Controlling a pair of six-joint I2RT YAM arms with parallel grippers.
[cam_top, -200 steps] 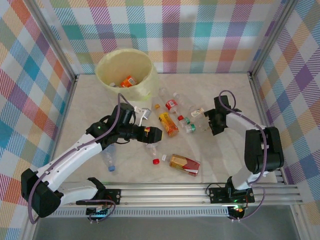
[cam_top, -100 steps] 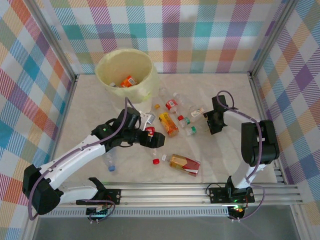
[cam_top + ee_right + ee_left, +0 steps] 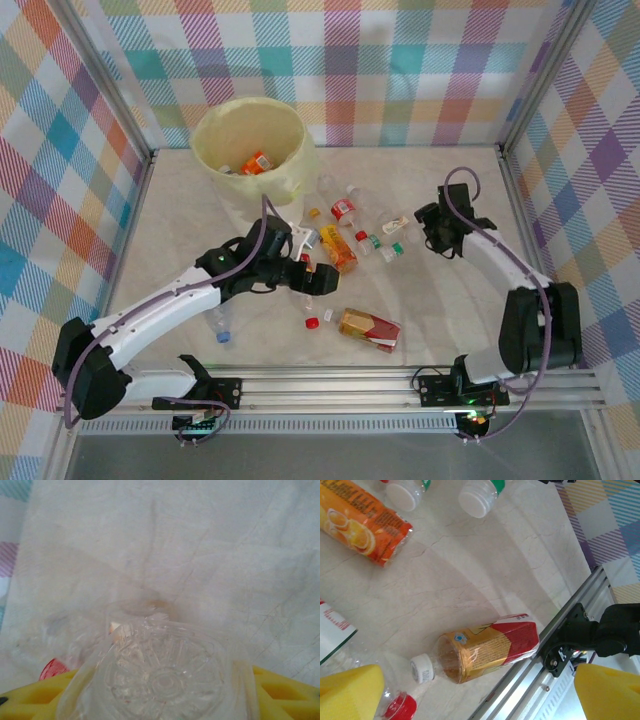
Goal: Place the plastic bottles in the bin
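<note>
The pale-yellow bin stands at the back left with bottles inside it. More plastic bottles lie scattered mid-table. An amber bottle with a red and gold label lies near the front rail. My left gripper hangs open above it, with one yellow pad on each side. An orange-labelled bottle lies beyond. My right gripper is shut on a clear bottle, whose base is seen end-on.
A red-capped clear bottle and a white-capped bottle neck lie by the left gripper. A clear bottle with a blue cap rests under the left arm. Green-capped bottles sit near the right gripper. The metal front rail runs close by.
The left gripper has edged right and toward the front rail, nearer the amber bottle. The right wrist has swung back and up, and its elbow has moved right.
</note>
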